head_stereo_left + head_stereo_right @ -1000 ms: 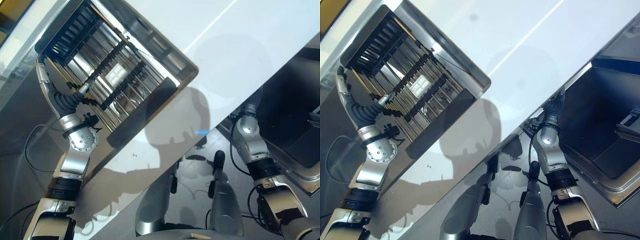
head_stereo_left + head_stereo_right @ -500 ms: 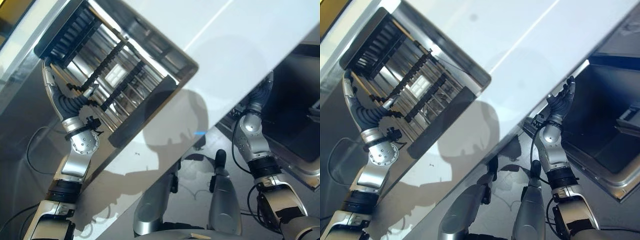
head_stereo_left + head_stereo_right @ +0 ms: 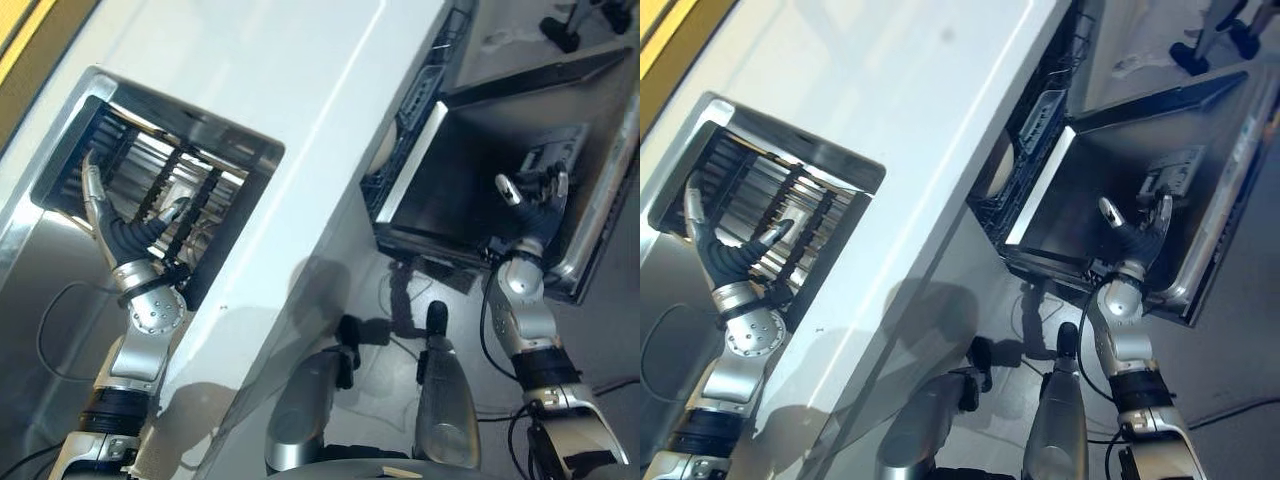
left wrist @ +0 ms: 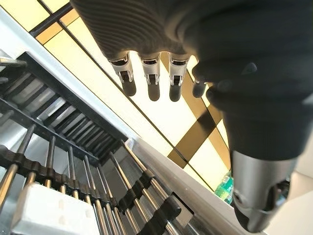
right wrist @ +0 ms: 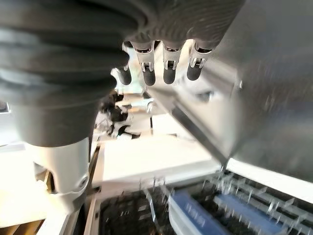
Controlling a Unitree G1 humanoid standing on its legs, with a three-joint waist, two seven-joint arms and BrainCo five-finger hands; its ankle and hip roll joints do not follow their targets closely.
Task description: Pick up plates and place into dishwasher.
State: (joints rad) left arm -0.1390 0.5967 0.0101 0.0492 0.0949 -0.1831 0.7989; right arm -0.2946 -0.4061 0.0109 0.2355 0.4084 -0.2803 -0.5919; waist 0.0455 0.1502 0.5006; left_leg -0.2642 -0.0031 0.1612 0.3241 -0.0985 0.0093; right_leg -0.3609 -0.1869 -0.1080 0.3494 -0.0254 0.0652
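My left hand (image 3: pixel 125 232) is raised over the metal dish rack (image 3: pixel 165 185) set in the sink (image 3: pixel 60 235), with its fingers (image 4: pixel 151 73) straight and nothing in them. My right hand (image 3: pixel 535 205) hovers open above the lowered dishwasher door (image 3: pixel 460 170), its fingers (image 5: pixel 168 68) straight and empty. Behind the door the dark dishwasher rack (image 3: pixel 420 95) is pulled under the counter edge. A pale rounded edge (image 3: pixel 1000 160) shows in that rack; I cannot tell what it is. No plate is in either hand.
The white counter (image 3: pixel 290 100) runs between the sink and the dishwasher. A small white block (image 4: pixel 44 215) lies among the sink rack's bars. A detergent compartment (image 3: pixel 548 155) sits on the inner face of the door. A yellow-and-dark wall (image 4: pixel 161 117) lies beyond the sink.
The camera has swung right, bringing the open dishwasher into view. My right hand rose from under the counter edge to above the door. My left hand stayed at the sink rack, fingers stretched out.
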